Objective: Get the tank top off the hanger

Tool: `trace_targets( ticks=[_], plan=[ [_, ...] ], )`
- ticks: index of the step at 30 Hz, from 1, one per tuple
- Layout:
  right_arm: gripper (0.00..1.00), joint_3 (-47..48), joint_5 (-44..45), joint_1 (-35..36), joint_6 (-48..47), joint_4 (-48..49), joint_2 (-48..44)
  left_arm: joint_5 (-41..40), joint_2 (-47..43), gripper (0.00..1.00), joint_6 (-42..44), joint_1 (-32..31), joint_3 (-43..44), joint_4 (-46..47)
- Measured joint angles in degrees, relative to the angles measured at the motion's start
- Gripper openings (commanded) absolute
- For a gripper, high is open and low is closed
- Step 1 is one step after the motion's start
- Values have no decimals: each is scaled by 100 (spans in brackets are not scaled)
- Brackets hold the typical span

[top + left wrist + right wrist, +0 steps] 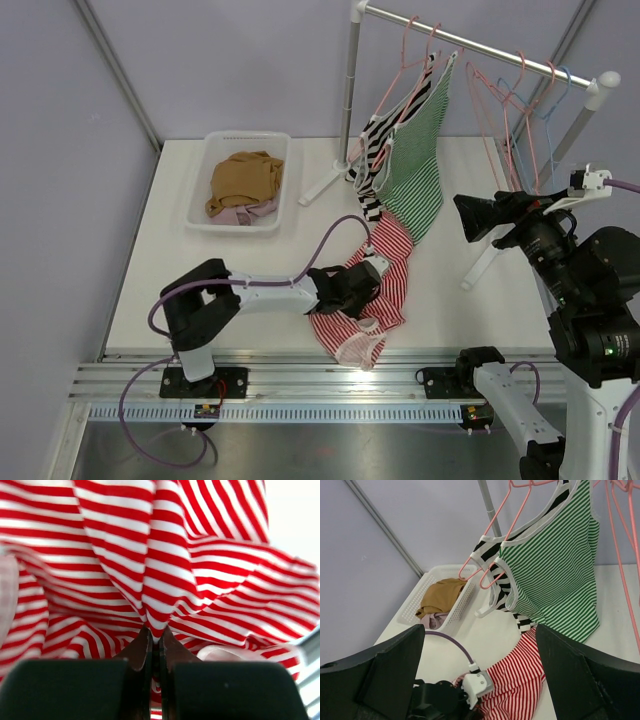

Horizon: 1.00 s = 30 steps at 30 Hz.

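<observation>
A red-and-white striped tank top (pixel 388 255) (pixel 165 565) (pixel 520 680) lies crumpled on the white table (pixel 258 250), off any hanger. My left gripper (pixel 366 292) (pixel 155 632) is shut on a raised fold of it. A green striped tank top (pixel 415 160) (pixel 555 570) and a black-and-white striped one (pixel 372 160) (pixel 492 570) hang on pink hangers (pixel 408 60) (pixel 495 535) from the rail (pixel 480 45). My right gripper (pixel 478 218) (pixel 480 630) is open and empty, raised at the right and facing the hanging tops.
A white basket (pixel 212 150) (pixel 465 600) holding brown and pink clothes sits at the back left. Empty pink and blue hangers (pixel 515 110) hang further right on the rail. The rack's post (pixel 349 90) and feet stand on the table behind the red top.
</observation>
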Motion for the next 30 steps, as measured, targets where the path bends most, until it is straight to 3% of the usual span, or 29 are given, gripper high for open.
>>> trace_targets(
  ticks=[8, 17, 24, 30],
  plan=[
    [99, -260, -22, 0, -15, 63, -142, -1023, -2028, 0, -13, 0, -195, -955],
    [100, -389, -103, 0, -11, 131, -166, -2472, -3104, 0, 94, 452, 863, -2236],
    [100, -481, -142, 0, 42, 205, -223, -2658, -3178, 0, 507, 1718, 2236, -2889],
    [100, -570, -238, 0, 125, 299, -223, -2299, -2612, 0, 785, 2973, 3587, -3169]
  ],
)
